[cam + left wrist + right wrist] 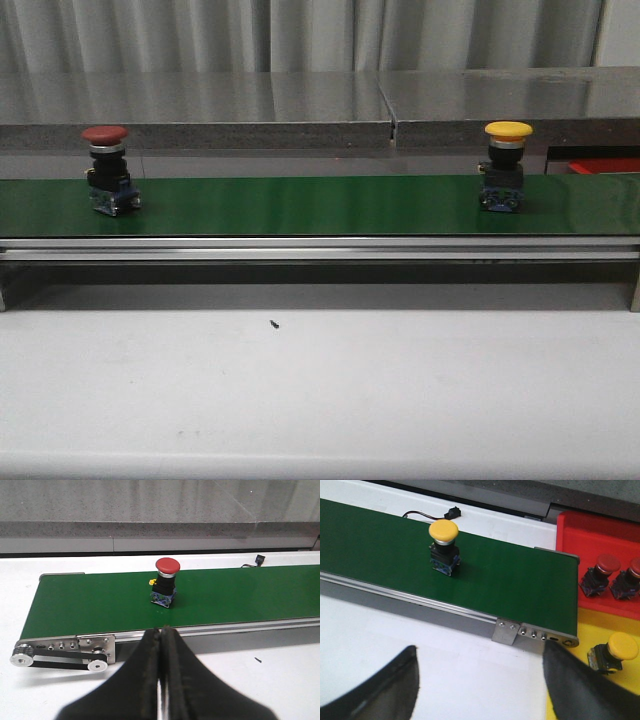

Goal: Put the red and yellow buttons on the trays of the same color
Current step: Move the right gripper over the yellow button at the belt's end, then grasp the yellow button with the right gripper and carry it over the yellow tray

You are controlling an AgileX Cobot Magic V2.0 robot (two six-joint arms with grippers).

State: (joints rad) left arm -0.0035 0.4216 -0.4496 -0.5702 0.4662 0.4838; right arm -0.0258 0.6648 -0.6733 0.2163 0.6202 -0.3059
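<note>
Yellow button (pixel 443 547): upright on green belt (pixel 520 585), ahead of right end effector (pixel 480 680), fingers apart | red button (pixel 166 582): upright ahead of left end effector (pixel 161 645), fingers together | trays: red tray (pixel 585 530), yellow tray (pixel 585 630), apparently past belt's right end.

2 buttons (pixel 108 170) (pixel 504 166) stand upright, well apart, on the belt (pixel 300 205).

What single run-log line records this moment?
red mushroom-head button: on green belt | yellow mushroom-head button: on belt | left fingers: shut | right fingers: open
</note>
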